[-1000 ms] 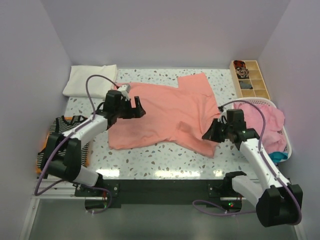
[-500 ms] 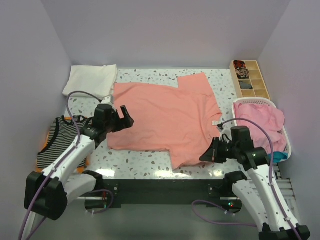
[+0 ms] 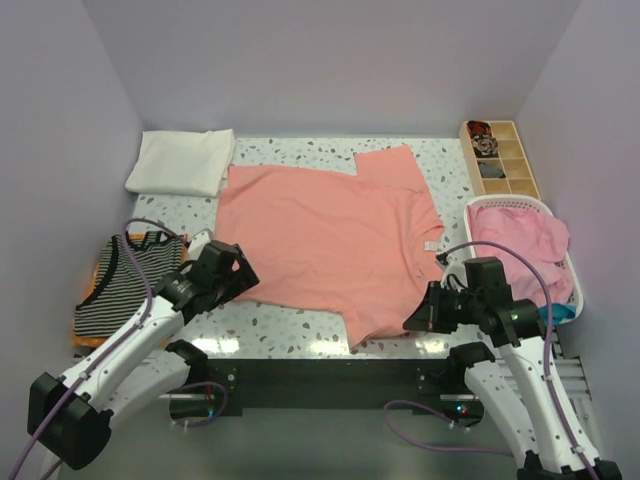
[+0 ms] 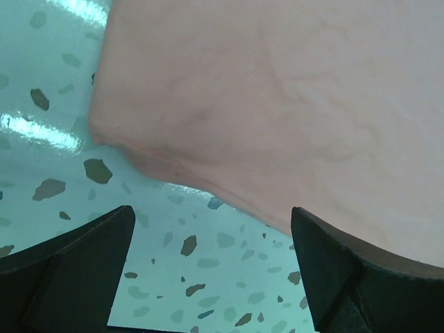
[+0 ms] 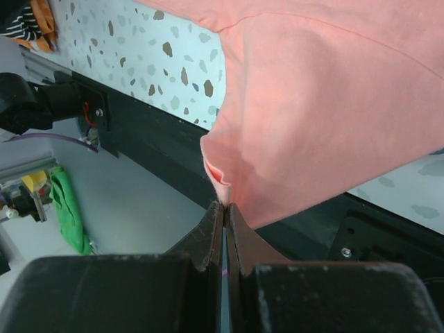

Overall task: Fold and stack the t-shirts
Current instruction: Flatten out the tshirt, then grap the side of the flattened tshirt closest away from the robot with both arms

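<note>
A salmon-pink t-shirt (image 3: 320,240) lies spread on the speckled table (image 3: 290,322), its small white neck label (image 3: 432,246) at the right. My right gripper (image 3: 415,318) is shut on the shirt's near right sleeve edge (image 5: 223,182) and holds it at the table's front edge. My left gripper (image 3: 238,285) is open and empty, low over the table just off the shirt's near left corner (image 4: 118,135). A black-and-white striped tee (image 3: 120,282) lies at the left. A folded white tee (image 3: 180,160) lies at the back left.
A white basket (image 3: 500,204) with pink (image 3: 520,245) and teal (image 3: 558,314) cloth stands at the right. A wooden compartment box (image 3: 498,155) stands at the back right. The table's dark front rail (image 5: 159,146) is under my right gripper.
Both arms pulled back toward the near edge. The left gripper stayed open. The right gripper drew the sleeve forward, and the shirt now lies flatter.
</note>
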Motion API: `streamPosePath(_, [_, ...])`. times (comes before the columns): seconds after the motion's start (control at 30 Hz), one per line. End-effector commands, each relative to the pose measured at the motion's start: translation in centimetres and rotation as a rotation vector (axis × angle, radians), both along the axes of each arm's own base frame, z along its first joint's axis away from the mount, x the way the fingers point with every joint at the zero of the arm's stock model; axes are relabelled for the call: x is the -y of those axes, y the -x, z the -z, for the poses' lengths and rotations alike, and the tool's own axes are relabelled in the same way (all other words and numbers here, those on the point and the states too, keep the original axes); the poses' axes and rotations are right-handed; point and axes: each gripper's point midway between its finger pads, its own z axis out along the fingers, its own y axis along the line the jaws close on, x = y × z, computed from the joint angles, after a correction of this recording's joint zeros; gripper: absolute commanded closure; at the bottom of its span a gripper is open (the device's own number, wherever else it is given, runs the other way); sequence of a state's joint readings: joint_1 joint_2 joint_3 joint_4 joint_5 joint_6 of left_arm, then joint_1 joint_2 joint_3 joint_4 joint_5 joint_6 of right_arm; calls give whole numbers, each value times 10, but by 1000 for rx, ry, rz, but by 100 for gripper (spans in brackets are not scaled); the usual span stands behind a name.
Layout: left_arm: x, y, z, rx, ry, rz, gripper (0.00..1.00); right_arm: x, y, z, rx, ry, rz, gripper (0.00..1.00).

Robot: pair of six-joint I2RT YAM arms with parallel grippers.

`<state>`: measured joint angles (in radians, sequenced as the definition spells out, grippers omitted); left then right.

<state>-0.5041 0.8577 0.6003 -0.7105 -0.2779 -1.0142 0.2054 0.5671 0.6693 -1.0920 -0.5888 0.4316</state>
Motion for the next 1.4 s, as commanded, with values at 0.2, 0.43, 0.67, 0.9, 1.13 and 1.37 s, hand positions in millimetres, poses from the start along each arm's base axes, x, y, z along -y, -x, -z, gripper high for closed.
streamPosePath(0.2, [-25, 25, 37, -70, -111, -182, 0, -4, 4, -10, 66, -19, -48, 100])
streamPosePath(0.43, [-35, 8, 37, 10, -135, -284, 0, -5, -3, -14, 86, -18, -61, 100])
streamPosePath(0.67, [-50, 3, 42, 84, -134, -407, 12, -4, -9, -13, 88, 1, -61, 100])
streamPosePath(0.9, [-55, 4, 59, 98, -123, -463, 87, -2, -12, -12, 84, 17, -58, 100])
streamPosePath(1.13, [-69, 7, 55, 115, -172, -510, 76, 0, -12, -14, 84, 33, -51, 100])
streamPosePath(1.37, [-71, 8, 50, 201, -78, -538, 30, -1, -14, -10, 79, 30, -50, 100])
